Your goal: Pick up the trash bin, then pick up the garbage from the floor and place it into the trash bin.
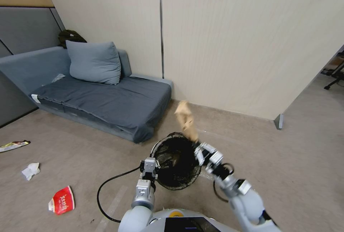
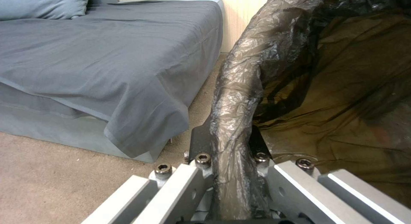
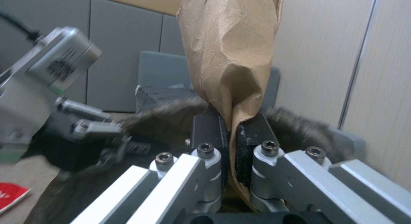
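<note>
The trash bin [image 1: 176,165], lined with a dark bag, sits just in front of my body. My left gripper [image 1: 149,169] is shut on its near-left rim; in the left wrist view the bag-wrapped rim [image 2: 236,115] runs between the fingers of the left gripper [image 2: 231,139]. My right gripper [image 1: 200,150] hovers over the bin's right rim, shut on a tan paper piece [image 1: 185,118] that sticks upward. Up close, the right gripper [image 3: 231,131] pinches the paper [image 3: 229,54]. More garbage lies on the floor at left: a red wrapper [image 1: 62,199], a white tissue wad [image 1: 31,170] and a flat wrapper [image 1: 13,145].
A grey sofa bed [image 1: 107,103] with a pillow [image 1: 94,62] stands against the beige wall behind the bin. A black cable [image 1: 104,192] loops on the carpet beside my left arm. Open floor lies to the right, past the wall's end [image 1: 279,121].
</note>
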`<state>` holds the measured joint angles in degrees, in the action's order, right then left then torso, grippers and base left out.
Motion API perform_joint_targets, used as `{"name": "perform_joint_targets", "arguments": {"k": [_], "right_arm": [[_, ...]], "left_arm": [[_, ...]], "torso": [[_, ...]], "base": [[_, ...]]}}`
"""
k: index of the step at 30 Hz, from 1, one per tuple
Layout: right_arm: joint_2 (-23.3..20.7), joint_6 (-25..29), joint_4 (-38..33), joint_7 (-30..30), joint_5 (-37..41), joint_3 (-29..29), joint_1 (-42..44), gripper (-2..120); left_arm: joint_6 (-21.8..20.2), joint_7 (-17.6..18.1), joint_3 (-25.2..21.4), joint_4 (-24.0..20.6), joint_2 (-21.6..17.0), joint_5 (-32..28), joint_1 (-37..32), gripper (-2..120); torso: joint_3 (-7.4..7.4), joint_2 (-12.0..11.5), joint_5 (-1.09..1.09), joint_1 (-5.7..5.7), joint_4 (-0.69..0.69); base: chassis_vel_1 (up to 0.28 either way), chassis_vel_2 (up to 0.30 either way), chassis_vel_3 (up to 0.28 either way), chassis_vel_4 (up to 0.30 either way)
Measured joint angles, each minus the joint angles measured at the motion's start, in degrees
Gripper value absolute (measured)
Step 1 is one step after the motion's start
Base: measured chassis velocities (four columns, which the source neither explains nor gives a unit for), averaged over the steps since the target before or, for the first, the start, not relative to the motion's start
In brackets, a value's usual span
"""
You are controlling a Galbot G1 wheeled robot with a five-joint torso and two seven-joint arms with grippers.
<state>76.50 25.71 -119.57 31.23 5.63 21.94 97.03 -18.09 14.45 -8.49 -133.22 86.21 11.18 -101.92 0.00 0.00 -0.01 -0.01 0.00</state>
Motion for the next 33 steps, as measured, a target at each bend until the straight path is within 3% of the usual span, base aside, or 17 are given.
{"name": "perform_joint_targets", "arguments": {"k": [24,33], "right_arm": [[0.3,3.6,6.2,1.3,-2.4,-0.3,1.1,3],[0.5,3.9,6.6,0.8,-2.8,-0.4,1.0,32]], "left_arm": [[-0.1,0.1,0.0,-0.6,0.2,0.0,0.1,0],[-0.3,0.1,0.0,-0.6,0.5,0.0,-0.1,0]], "torso": [[0.0,0.0,0.01,0.0,0.0],[0.0,0.0,0.01,0.0,0.0]], "base": [[0.0,0.0,0.0,0.0],[0.0,0.0,0.0,0.0]]}}
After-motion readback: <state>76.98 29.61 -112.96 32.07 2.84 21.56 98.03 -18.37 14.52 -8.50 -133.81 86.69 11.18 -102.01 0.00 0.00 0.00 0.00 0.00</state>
